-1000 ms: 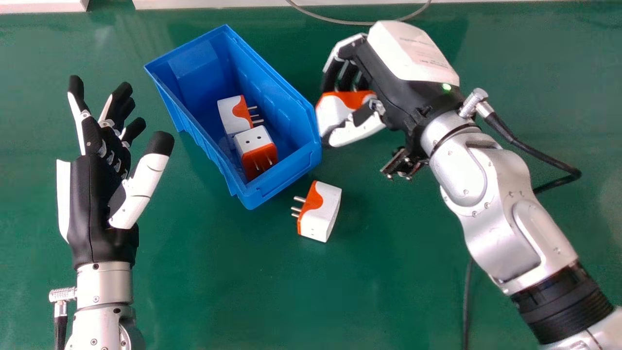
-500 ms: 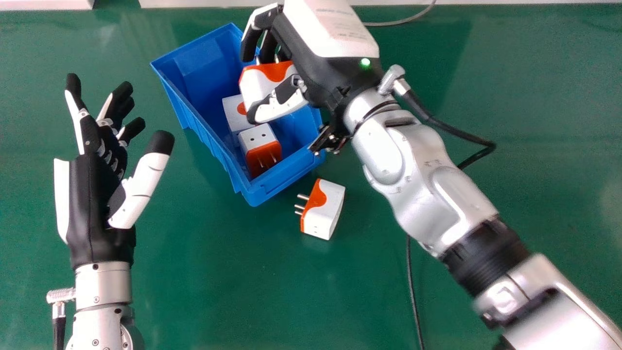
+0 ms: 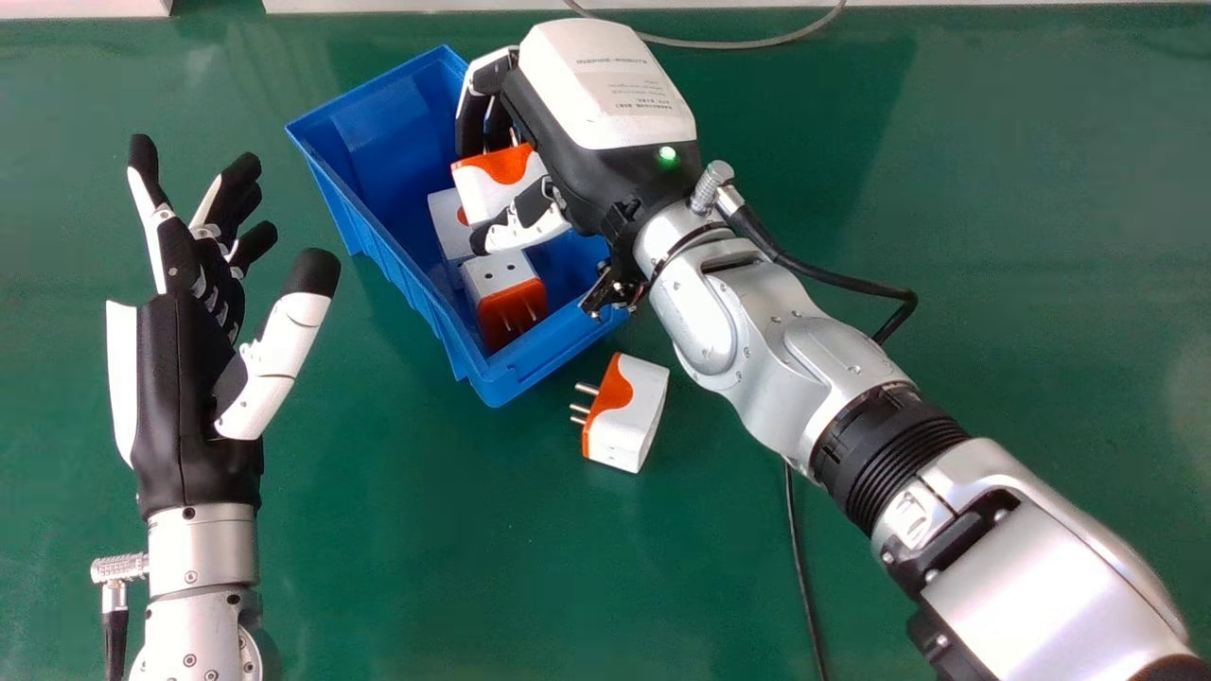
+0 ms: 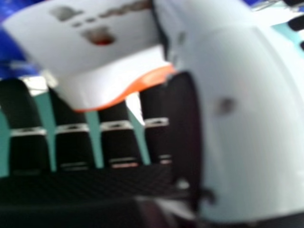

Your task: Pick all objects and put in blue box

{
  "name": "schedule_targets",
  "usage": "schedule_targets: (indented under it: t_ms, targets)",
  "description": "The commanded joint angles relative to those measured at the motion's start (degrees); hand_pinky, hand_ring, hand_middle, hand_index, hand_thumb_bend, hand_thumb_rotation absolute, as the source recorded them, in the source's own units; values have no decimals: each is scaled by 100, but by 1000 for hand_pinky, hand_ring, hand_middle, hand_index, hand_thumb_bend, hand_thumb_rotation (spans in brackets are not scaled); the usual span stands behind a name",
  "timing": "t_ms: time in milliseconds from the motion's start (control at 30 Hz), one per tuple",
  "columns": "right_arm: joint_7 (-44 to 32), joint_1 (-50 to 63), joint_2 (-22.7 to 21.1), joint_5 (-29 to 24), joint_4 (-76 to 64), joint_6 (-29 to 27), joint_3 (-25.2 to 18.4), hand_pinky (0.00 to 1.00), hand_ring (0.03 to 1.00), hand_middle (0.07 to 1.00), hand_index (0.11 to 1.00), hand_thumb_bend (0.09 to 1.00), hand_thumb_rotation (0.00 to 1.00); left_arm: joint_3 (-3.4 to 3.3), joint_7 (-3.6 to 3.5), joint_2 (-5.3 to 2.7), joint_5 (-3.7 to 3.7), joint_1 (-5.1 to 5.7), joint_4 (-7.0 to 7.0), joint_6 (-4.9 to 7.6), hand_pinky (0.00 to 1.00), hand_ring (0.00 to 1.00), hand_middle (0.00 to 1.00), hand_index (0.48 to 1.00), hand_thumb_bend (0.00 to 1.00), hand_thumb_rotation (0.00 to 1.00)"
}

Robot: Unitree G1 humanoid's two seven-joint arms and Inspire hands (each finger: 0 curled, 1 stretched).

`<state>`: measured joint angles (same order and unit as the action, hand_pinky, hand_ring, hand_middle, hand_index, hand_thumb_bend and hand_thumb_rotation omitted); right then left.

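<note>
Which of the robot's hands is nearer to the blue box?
Right. The right hand is over the blue box, holding a white-and-orange adapter; the left hand is off to the box's left.

The right robot hand (image 3: 568, 142) is curled, the left robot hand (image 3: 180, 388) relaxed

Head: from above, we look forward and down.
Right hand (image 3: 591, 170): very near, facing its fingers (image 4: 73, 147).
Held adapter (image 3: 490, 197): probably shared.
</note>
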<state>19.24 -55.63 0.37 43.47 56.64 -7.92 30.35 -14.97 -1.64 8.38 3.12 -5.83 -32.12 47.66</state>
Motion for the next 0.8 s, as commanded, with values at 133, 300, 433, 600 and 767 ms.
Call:
schedule_targets:
  t_ms: [133,300,433,600,767]
  targets:
    - [-391,-135,-173,250,-487,138,296,556,720,790,707,804,99,-7,-63,73,132,-61,32,141,868,906,899,906,829,630]
    - [-620,-3,-256,178,-804,154,280,954,975,983,969,985,231,0,-168,70,243,-52,30,168,861,908,904,909,820,619]
    - [-676,200,-360,185,-1280,221,258,993,996,998,995,999,248,-9,-191,57,249,-22,28,187,859,909,904,909,815,613]
    - [-832,595,-509,155,-2134,401,166,1000,1000,1000,1000,1000,280,-3,-277,14,386,33,94,133,857,911,905,909,819,597]
    - [-1344,1429,-732,200,-3751,938,-29,1000,1000,1000,1000,1000,301,6,-311,-2,462,103,162,84,855,912,905,905,824,595]
